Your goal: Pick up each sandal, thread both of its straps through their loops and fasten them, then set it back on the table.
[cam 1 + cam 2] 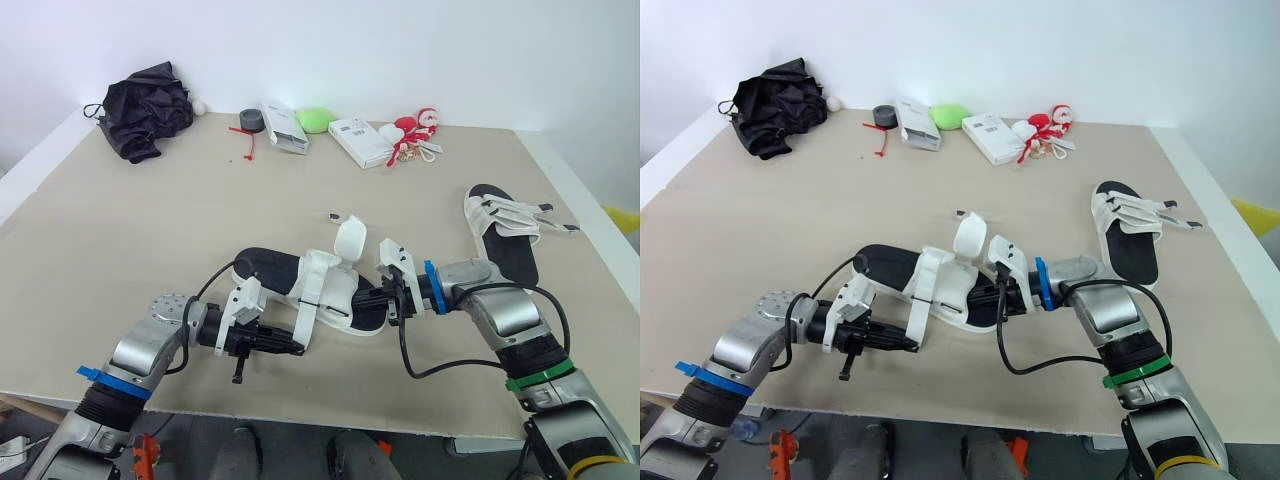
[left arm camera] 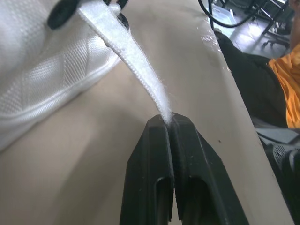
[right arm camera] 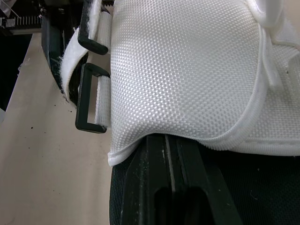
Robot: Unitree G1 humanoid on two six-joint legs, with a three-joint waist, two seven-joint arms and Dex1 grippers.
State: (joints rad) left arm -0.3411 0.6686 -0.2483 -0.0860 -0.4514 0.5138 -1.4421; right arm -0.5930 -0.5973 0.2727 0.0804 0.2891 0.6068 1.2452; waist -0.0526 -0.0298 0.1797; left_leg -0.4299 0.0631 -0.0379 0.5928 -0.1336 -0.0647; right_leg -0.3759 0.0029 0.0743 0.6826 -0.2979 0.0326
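left hand [image 2: 168,123] pinched tight on strap [image 2: 129,61] tip | right hand [image 3: 161,138] clamped on near sandal [image 1: 275,268], fastening unfinished | far sandal [image 1: 505,245] on surface [image 1: 150,220], straps unfastened

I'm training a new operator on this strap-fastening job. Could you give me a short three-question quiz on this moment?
1. True or false: the left gripper is open and empty.
2. Which sandal does the right gripper grip? A: the near sandal. B: the far sandal.
3. Fill in: the left gripper pinches the tip of a white ____.
Key: 1 false; 2 A; 3 strap.
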